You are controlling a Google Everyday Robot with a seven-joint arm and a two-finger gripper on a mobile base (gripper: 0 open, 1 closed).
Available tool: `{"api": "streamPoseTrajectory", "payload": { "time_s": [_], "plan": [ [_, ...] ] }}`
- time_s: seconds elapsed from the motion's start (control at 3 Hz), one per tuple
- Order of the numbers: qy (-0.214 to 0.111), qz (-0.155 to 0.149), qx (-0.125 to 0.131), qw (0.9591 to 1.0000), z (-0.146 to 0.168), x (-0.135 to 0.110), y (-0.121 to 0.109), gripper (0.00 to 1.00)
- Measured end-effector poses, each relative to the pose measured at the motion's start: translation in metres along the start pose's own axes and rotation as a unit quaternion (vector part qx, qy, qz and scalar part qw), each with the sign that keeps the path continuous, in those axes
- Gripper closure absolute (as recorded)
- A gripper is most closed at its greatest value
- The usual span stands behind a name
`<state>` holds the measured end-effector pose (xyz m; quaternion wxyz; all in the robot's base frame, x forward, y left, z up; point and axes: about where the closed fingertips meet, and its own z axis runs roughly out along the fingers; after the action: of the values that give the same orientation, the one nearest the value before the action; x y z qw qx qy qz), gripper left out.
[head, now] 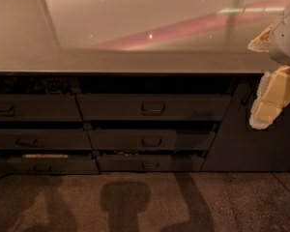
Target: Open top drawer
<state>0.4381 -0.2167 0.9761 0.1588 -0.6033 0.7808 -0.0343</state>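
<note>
1. One hand (pixel 266 111), pale yellow and white, at right edge of view, below the desk (pixel 135 62) edge, in front of a plain dark panel (pixel 241 146); released.
2. Grey-white arm (pixel 286 33) above it, overlapping the desk's right end.
3. Top drawer (pixel 188 108): widest dark front, centre bank, directly under the desk, left of the hand; dark gap along its upper edge.
4. Loop handle (pixel 153 108), at centre of that front, well apart from the hand.
5. Two narrower fronts (pixel 183 140) stacked beneath.
6. Three dark fronts, left bank (pixel 36 109).
7. Speckled floor (pixel 261 202), carrying three upright shadows (pixel 125 199).
</note>
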Motion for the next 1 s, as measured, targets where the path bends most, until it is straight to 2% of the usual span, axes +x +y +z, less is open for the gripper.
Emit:
{"api": "streamPoseTrajectory", "payload": {
  "time_s": [0.33, 0.67, 1.0],
  "plan": [
    [0.000, 0.000, 0.000, 1.0000, 0.000, 0.000, 0.000, 0.00],
    [0.026, -0.033, 0.001, 0.9991, 0.019, -0.034, 0.012, 0.00],
    [0.052, -0.070, 0.004, 0.9962, 0.037, -0.071, 0.026, 0.00]
  ]
}}
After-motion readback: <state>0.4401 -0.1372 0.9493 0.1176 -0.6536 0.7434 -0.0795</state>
